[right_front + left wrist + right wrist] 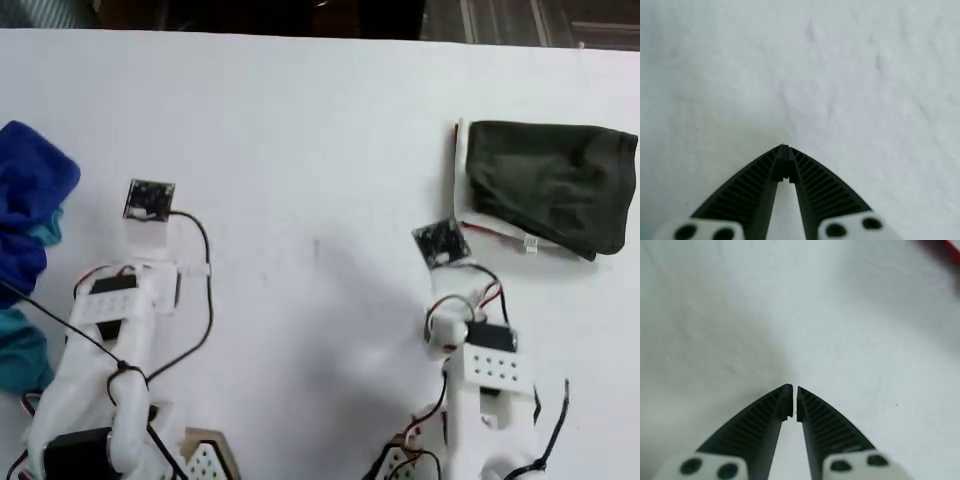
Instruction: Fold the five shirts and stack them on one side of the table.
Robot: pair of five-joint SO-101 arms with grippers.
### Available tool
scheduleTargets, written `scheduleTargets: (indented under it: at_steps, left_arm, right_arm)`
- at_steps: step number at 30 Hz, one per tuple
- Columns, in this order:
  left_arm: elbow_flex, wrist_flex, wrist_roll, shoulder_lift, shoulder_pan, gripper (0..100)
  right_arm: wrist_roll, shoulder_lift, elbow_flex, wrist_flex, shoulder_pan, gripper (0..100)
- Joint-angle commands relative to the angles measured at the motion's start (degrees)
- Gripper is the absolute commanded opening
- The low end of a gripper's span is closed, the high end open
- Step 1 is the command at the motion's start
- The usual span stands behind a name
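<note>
High view: the folded dark green shirt (550, 185) sits at 2 o'clock on the worktop (320, 130), with red trim (495, 234) of something white peeking out under it (probably the stack so far). A crumpled blue shirt (30, 200) and a teal one (20, 350) are bunched at 9 o'clock.

Left wrist view: the left claw (784, 150) has its tips pressed together over bare worktop.

Right wrist view: the right claw (794, 390) is all but together, gripping nothing.

My guess is blue goes next. Pinch one edge, drag it to the centre and flatten it before folding.
</note>
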Motion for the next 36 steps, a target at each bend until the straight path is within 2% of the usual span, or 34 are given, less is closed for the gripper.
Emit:
scheduleTargets:
  at_steps: [1, 32, 36]
  left_arm:
    - [0.0, -0.8, 0.4, -1.6, -0.2, 3]
    - [-0.1, -0.8, 0.5, -1.6, -0.1, 3]
    - [-0.7, 1.3, -0.1, -1.8, -2.5, 3]
  right_arm:
    - [0.4, -2.2, 3.7, -6.8, 0.0, 2.2]
    - [0.4, -2.2, 4.7, -8.0, -0.2, 2.1]
    - [0.4, -2.2, 4.7, -8.0, -0.2, 2.1]
